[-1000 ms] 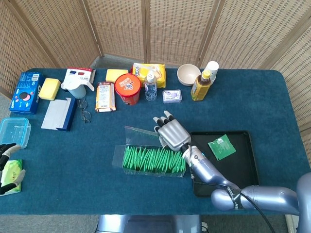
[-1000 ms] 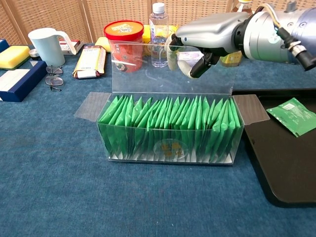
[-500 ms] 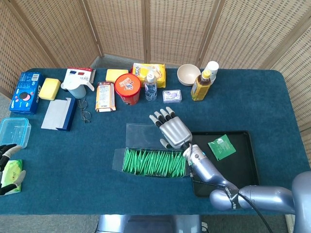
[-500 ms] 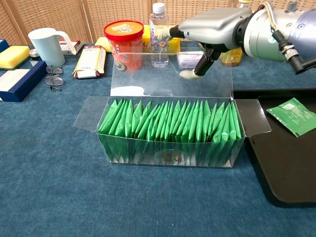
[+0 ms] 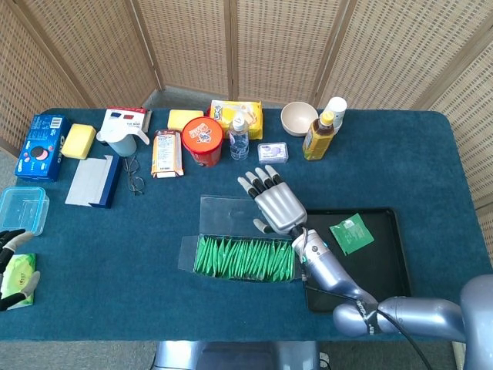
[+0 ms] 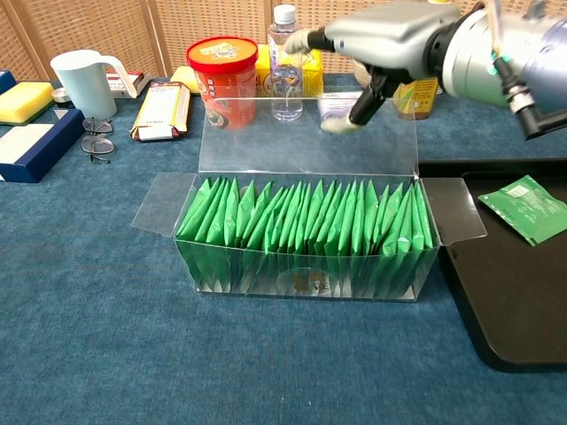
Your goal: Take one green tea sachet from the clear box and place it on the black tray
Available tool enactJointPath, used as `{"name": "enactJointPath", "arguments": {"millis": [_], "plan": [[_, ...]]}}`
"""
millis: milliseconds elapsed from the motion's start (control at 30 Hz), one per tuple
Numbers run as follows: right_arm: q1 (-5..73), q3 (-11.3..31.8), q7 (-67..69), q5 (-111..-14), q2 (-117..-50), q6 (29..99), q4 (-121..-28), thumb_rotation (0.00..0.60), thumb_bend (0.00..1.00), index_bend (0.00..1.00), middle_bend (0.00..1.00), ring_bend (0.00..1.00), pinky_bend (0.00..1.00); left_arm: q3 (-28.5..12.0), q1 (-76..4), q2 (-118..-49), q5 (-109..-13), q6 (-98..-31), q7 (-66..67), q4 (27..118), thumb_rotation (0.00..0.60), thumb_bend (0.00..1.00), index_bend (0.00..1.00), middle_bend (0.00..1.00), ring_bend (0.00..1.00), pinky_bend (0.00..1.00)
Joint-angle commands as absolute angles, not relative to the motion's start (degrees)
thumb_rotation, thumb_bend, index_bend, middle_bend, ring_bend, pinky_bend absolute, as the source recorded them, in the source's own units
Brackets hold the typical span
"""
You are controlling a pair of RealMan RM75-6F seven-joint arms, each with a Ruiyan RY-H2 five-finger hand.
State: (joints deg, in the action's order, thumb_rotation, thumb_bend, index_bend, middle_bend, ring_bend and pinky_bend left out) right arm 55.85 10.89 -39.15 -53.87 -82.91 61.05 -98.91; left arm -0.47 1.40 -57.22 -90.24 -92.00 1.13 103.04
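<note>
We see our right hand [image 5: 279,206] hovering above the raised back lid of the clear box [image 6: 306,232], fingers spread and holding nothing; in the chest view it [image 6: 381,40] hangs high over the box's right end, thumb pointing down. The box sits near the middle of the table's front half, flaps folded out, packed with a row of upright green tea sachets [image 5: 243,257]; just to its right lies the black tray [image 5: 385,266], close to the front right edge of the table [image 5: 431,169]. One green sachet [image 5: 351,233] already lies flat on the tray's far part, tilted, apart from the hand. Our left hand [image 5: 9,250] hovers above the table's left edge, by a green packet [image 5: 18,275]; we cannot tell whether it grips anything. Along the back edge stand a red tub [image 5: 202,140], a water bottle [image 5: 239,137], a bowl [image 5: 299,118], a yellow drink bottle [image 5: 320,132] and a white jug [image 6: 81,81].
</note>
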Motion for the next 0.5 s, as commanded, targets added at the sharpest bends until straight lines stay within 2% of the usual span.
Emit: {"name": "enactJointPath", "arguments": {"millis": [33, 167, 333, 500], "plan": [[53.64, 11.13, -31.67, -59.89, -79.7, 60.8, -102.37, 0.459, 0.34, 0.04, 0.04, 0.04, 0.03, -0.5, 1.35, -57.26, -90.33, -92.02, 1.18, 103.04, 0.6, 0.3, 0.18, 0.18, 0.13, 0.25], [51.78, 9.76, -23.77, -68.68, -76.17, 59.81, -104.84, 0.46, 0.34, 0.12, 0.09, 0.05, 0.03, -0.62, 1.23, -57.22, -90.74, -92.21, 1.54, 103.27, 0.6, 0.3, 0.18, 0.18, 0.13, 0.25], [51.09, 5.8, -16.37, -80.92, -72.99, 57.47, -105.13, 0.463, 0.31, 0.16, 0.09, 0.05, 0.03, -0.78, 1.15, -56.95, -91.17, -92.55, 2.08, 103.79, 0.6, 0.3, 0.18, 0.18, 0.13, 0.25], [50.69, 3.28, -14.51, -87.92, -73.18, 57.59, -103.24, 0.465, 0.27, 0.17, 0.09, 0.05, 0.03, -0.65, 1.17, -56.77, -91.34, -92.52, 2.61, 104.32, 0.6, 0.3, 0.18, 0.18, 0.13, 0.25]]}}
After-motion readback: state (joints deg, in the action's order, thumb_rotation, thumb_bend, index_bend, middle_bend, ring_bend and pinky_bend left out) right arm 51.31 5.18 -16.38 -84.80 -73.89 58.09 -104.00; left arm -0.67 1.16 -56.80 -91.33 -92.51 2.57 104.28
